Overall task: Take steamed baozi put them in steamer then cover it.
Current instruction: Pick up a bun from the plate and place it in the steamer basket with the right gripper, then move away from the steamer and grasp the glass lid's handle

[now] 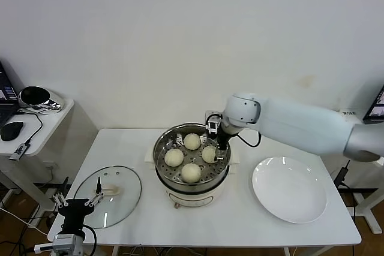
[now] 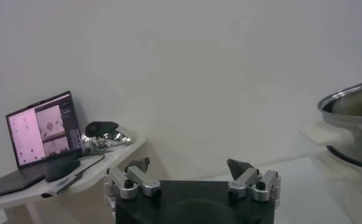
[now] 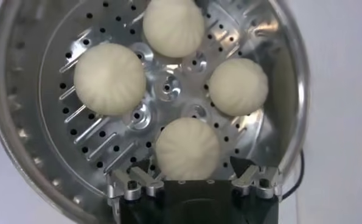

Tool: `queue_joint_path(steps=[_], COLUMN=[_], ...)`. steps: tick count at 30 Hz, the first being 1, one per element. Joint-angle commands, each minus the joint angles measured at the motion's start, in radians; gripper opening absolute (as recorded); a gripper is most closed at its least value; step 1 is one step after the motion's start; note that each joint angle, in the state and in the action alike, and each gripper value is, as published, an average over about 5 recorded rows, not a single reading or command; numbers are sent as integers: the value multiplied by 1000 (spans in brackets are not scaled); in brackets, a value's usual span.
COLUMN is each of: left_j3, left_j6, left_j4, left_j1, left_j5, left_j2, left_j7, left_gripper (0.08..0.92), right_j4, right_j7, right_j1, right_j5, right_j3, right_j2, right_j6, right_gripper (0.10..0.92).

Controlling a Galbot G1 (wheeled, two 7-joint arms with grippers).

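Observation:
Four cream-white baozi sit on the perforated tray of the steel steamer (image 1: 163, 159): one at the back (image 1: 192, 141), one at the left (image 1: 174, 157), one at the front (image 1: 191, 172) and one at the right (image 1: 209, 154). My right gripper (image 1: 219, 151) hangs open just over the right baozi. In the right wrist view its jaws (image 3: 190, 165) stand spread on either side of that baozi (image 3: 187, 149), which rests on the tray. The glass cover (image 1: 111, 196) lies flat on the table at the left. My left gripper (image 1: 77, 201) is open and empty at the table's front left corner, beside the cover.
An empty white plate (image 1: 290, 189) lies right of the steamer. A side table (image 1: 42, 125) with a mouse and cables stands at the far left. The left wrist view shows the steamer's rim (image 2: 351, 103) and a laptop (image 2: 41, 131).

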Motion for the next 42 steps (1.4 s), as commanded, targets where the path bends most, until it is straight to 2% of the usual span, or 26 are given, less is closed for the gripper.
queue_joint_path(steps=[1, 6, 11, 16, 23, 28, 33, 36, 42], left_j3=[-1, 3, 6, 19, 60, 70, 51, 25, 4], left_j6=[-2, -5, -17, -46, -93, -159, -145, -126, -111], left_j4=[3, 2, -1, 3, 25, 116, 198, 226, 262], left_j1=[-1, -4, 0, 3, -2, -28, -27, 6, 96], left_j5=[-2, 6, 10, 10, 66, 225, 534, 753, 1054], left_j2=[1, -2, -5, -13, -31, -21, 12, 66, 199], left_j7=[0, -2, 0, 11, -11, -81, -140, -153, -95], left_gripper=[823, 823, 823, 823, 823, 823, 823, 823, 823], right_j4=[243, 339, 375, 364, 345, 393, 483, 541, 626], right_j7=[249, 552, 674, 690, 613, 570, 588, 628, 701], right_j1=[-155, -626, -1093, -1438, -1674, -1765, -1868, -1924, -2012], right_j5=[31, 21, -106, -279, -420, -465, -435, -393, -354], right_j3=[234, 617, 1000, 1327, 1665, 1835, 1906, 1962, 2056], right_j2=[-238, -341, -308, -117, 215, 409, 485, 485, 479], right_j6=[158, 357, 539, 721, 938, 960, 912, 861, 799], right_gripper=[823, 823, 823, 823, 823, 823, 823, 823, 823])
